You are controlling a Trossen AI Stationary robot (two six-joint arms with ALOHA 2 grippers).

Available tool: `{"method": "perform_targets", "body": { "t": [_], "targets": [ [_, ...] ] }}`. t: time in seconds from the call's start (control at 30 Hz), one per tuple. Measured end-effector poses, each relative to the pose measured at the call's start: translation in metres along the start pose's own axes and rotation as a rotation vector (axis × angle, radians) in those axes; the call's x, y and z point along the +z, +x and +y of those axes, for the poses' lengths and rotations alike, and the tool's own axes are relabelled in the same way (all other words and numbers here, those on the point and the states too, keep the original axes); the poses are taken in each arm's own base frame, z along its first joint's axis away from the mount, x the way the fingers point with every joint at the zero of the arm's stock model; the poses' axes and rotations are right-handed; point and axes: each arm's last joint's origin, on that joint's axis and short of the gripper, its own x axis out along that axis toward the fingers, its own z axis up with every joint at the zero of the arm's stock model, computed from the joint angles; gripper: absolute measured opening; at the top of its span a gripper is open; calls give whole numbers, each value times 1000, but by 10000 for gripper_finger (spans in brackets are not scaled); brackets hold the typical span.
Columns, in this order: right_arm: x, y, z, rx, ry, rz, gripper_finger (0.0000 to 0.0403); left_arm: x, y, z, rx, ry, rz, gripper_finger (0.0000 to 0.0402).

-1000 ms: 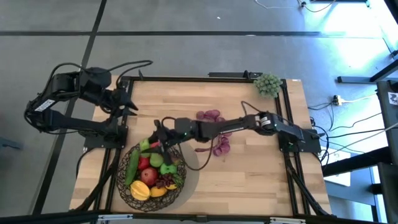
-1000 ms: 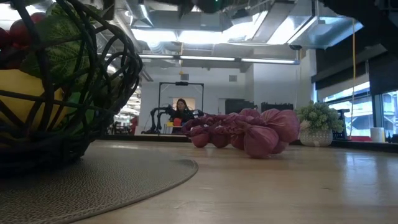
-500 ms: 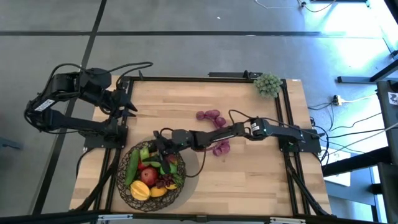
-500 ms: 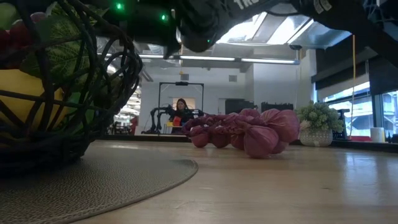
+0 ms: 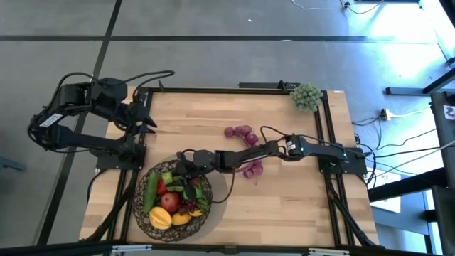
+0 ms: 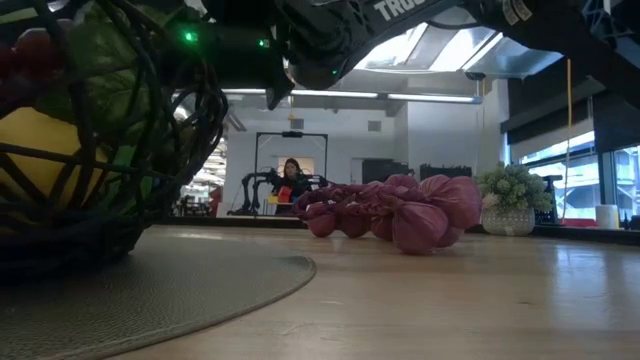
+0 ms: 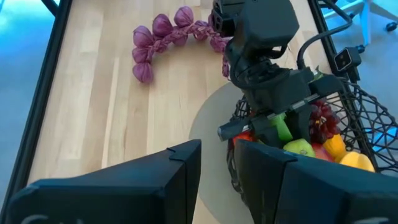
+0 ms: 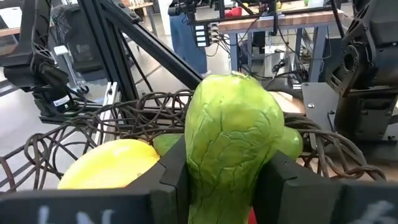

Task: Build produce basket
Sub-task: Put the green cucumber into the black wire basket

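Item: green vegetable (image 8: 233,143), knobbly, elongated. It is clamped between the fingers of the right gripper (image 5: 186,170), one dark finger (image 8: 173,177) pressed against each flank. The jaws are held narrow on it.

Position: the piece is carried just beyond the fingertips, inside the rim of the basket (image 5: 139,213). The produce already loaded lies directly below and ahead of the gripper: a yellow fruit (image 8: 109,163) beside the held piece, and red and green pieces further in.

Orientation: in the right wrist view the long axis is seen running straight out along the line of the fingers, the rounded tip leading. Whether the tip is pitched down into the basket cannot be told.

Other arm: the left gripper (image 5: 146,117) is parked well back from the basket. Its fingers stand narrowly apart and nothing is held.

Outstanding: a braided string of purple bulbs lies behind the right gripper, under its arm.

Risks, as judged: the long piece could be caught on the wire rim if released here, and tipped out. The heaped pile offers little level seating, so a roll-off onto the grey mat (image 7: 214,112) is possible.
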Motion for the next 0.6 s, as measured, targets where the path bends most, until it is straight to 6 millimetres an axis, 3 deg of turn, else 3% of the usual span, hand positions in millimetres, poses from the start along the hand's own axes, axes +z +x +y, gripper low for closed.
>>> {"method": "perform_targets", "body": {
  "t": [0.23, 0.47, 0.6],
  "targets": [
    [2, 0, 0, -21, 51, -19, 109, 0, 0, 0, 1, -3, 0, 88],
    [4, 0, 0, -32, 70, -45, 214, 0, 0, 0, 1, -3, 0, 88],
    [9, 0, 0, -25, 82, -104, 246, 0, 0, 0, 1, -4, 0, 88]
  ]
}}
